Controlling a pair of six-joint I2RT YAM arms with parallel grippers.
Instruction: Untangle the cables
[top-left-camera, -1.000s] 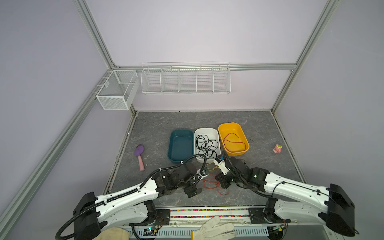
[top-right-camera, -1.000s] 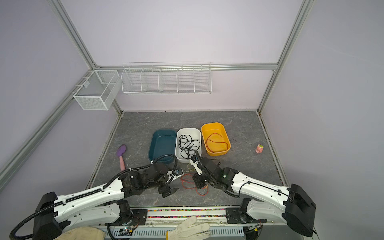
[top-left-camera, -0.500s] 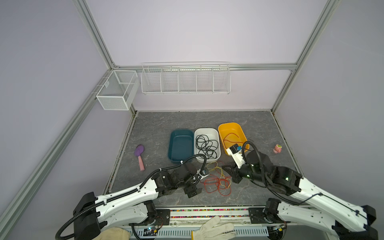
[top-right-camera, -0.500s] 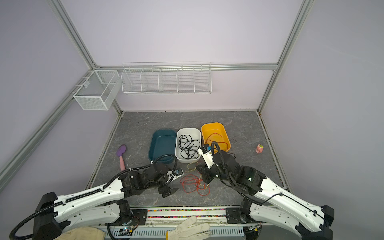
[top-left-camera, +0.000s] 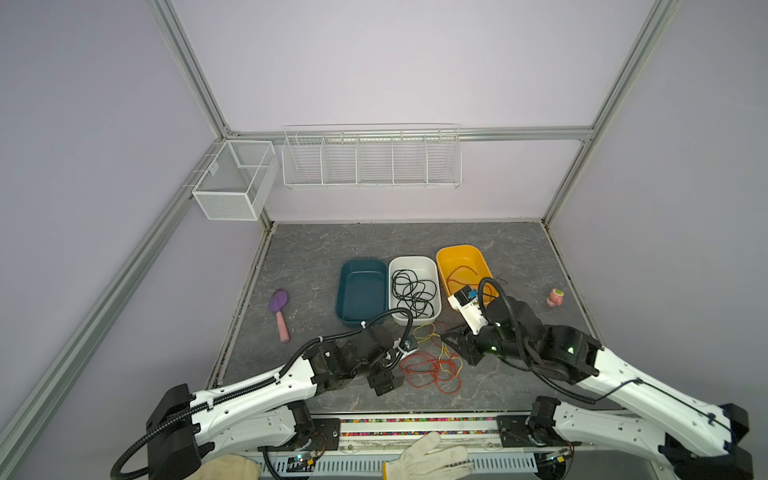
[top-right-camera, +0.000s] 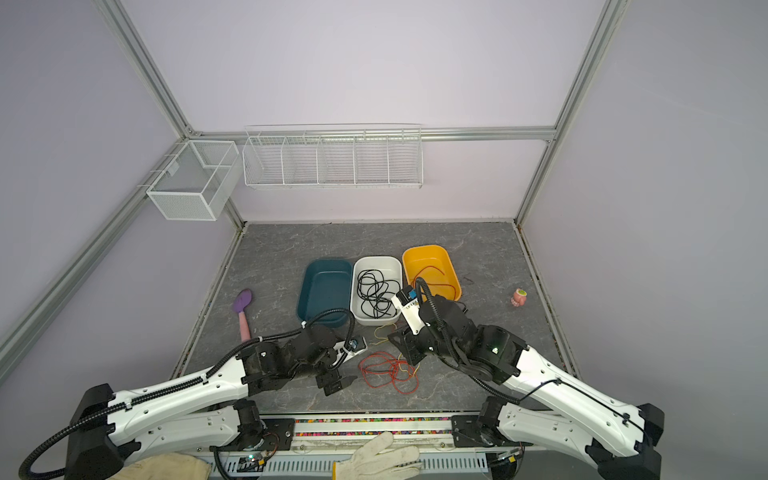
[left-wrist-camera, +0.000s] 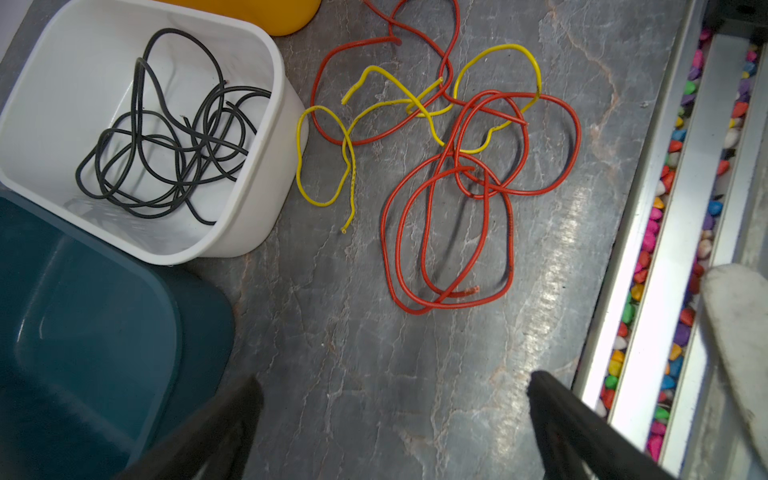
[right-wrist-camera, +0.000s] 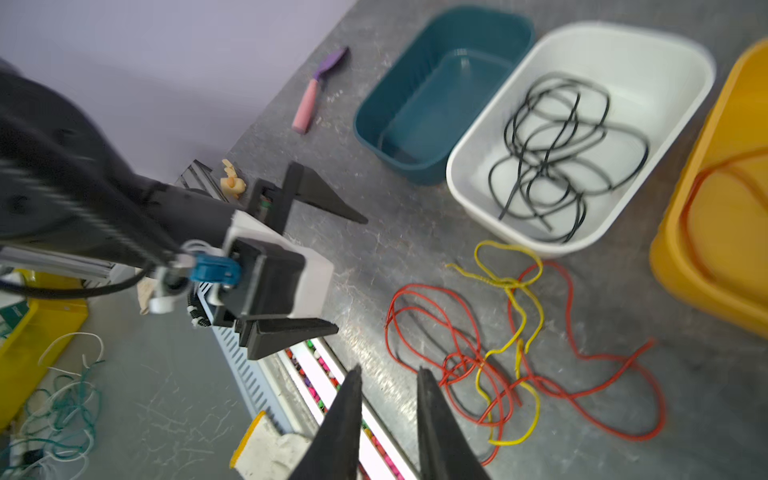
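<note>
In the left wrist view, find the left claw (left-wrist-camera: 395, 380) spread wide and empty above bare counter (left-wrist-camera: 374, 353). Ahead of it, note red cables (left-wrist-camera: 484, 189) and yellow cables (left-wrist-camera: 352, 174) looped through each other on the counter, just beside the white bin (left-wrist-camera: 266, 208) holding black cables (left-wrist-camera: 138, 104).

In the right wrist view, see the right claw (right-wrist-camera: 388, 370) parted with nothing between its fingers, near the same knot. Too blurred here to judge the crossings.

In both top views, place the knot between the two claws, nearer than the white bin. Spot a further red loop (top-left-camera: 464, 268) inside the yellow bin (top-left-camera: 451, 259), far right.

Beware of pinching red and yellow together at a crossing: would likely drag the whole knot and tighten it. Beware also of snagging a loop on the white bin's rim.
</note>
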